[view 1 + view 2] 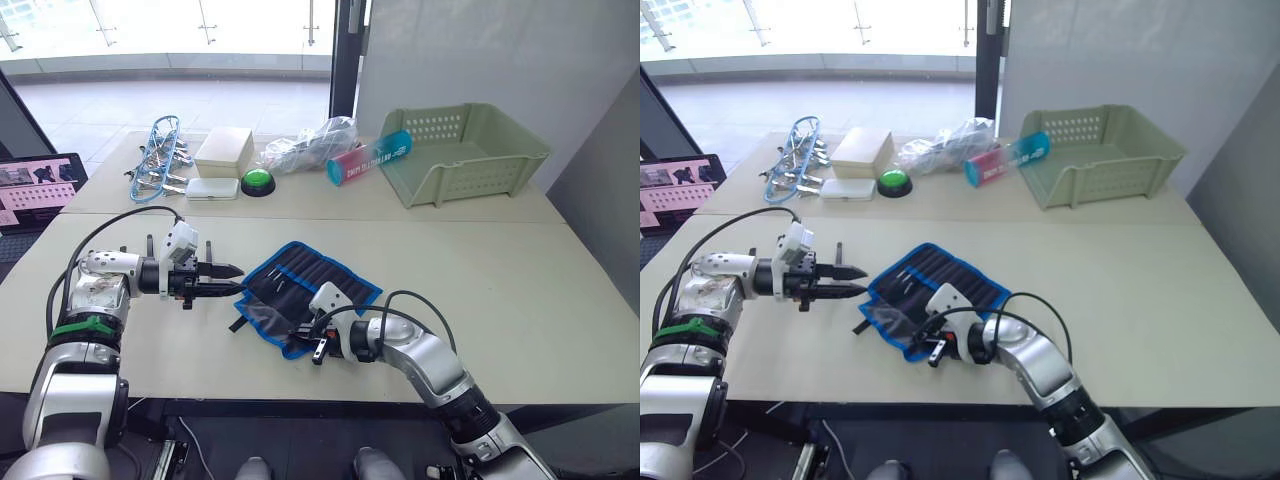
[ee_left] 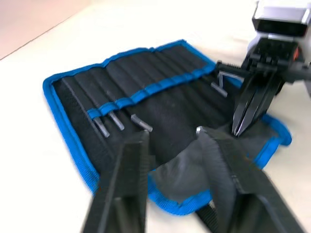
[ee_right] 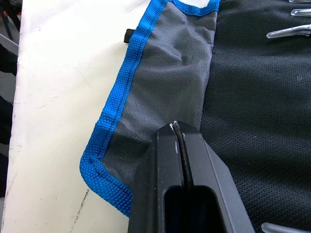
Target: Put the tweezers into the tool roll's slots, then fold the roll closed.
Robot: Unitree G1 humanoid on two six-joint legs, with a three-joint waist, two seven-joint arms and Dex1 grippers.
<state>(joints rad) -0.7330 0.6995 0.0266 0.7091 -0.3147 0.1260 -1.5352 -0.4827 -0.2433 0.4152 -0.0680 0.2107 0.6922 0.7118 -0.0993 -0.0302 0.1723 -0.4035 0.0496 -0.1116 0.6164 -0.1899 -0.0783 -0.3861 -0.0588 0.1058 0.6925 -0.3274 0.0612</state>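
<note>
Head views — writing: white lettering runs along the pink and blue tube [image 1: 368, 159] on the far desk [image 1: 520, 290], too small to read.
Head views — tool roll: one tool roll [image 1: 305, 285], lying open on the near desk between the two arms, its long axis slanting from near-left to far-right.
Head views — left end effector: the left end effector [image 1: 222, 278] hovers just left of the roll, fingers pointing right toward it and parted, empty.
Head views — right end effector: the right end effector [image 1: 318, 345] sits at the roll's near edge.
Left wrist view — slots: the slots [image 2: 146, 82] run in parallel under a blue band.
Left wrist view — tweezers: tips of five tweezers [image 2: 109, 121] protrude below the band, three at one end and two at the other.
Right wrist view — right end effector: fingers pressed together with nothing seen between them, resting over the grey flap [image 3: 170, 82] beside the blue edging [image 3: 109, 121].
</note>
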